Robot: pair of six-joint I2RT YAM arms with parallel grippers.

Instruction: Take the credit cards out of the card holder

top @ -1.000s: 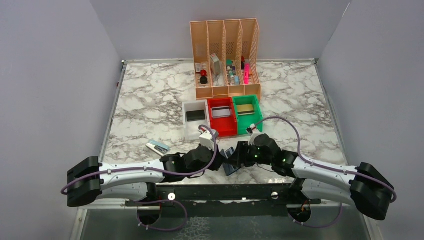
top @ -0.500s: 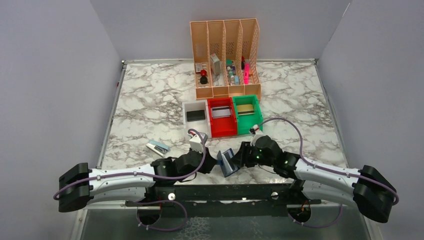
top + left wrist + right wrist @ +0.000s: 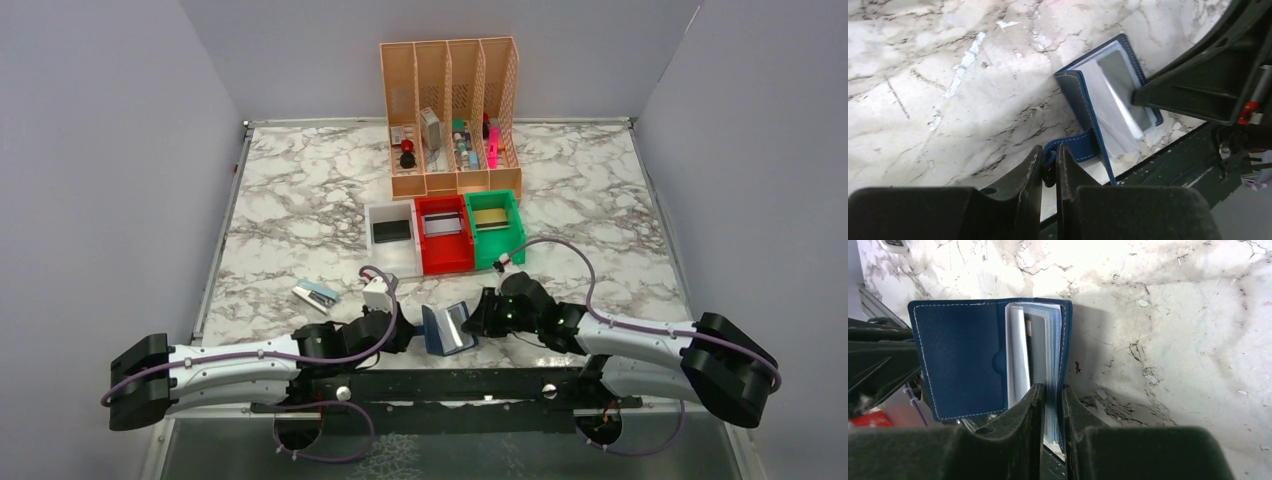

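Observation:
The dark blue card holder [image 3: 447, 328] stands open near the table's front edge, between my two grippers. My left gripper [image 3: 1049, 160] is shut on its blue closing strap [image 3: 1075, 147]. My right gripper [image 3: 1052, 392] is shut on the holder's right panel and its clear pocket sleeves [image 3: 1034, 347]; the other blue panel [image 3: 958, 360] is spread out to the left. A greyish face shows in one pocket [image 3: 1123, 85]; I cannot tell whether it is a card. Three credit cards lie in the bins: a black one [image 3: 391, 231], a silver one [image 3: 442, 226] and a gold one [image 3: 489, 218].
White [image 3: 392, 262], red [image 3: 447, 256] and green [image 3: 495, 250] bins stand in a row mid-table. Behind them is the tall orange file rack [image 3: 452, 115] with small items. A small blue-and-white object [image 3: 316, 294] lies left of the grippers. A black rail [image 3: 450, 385] runs along the near edge.
My left arm has drawn back to the left with the strap, pulling the holder left and spreading it open. My right gripper has closed on the holder's right panel.

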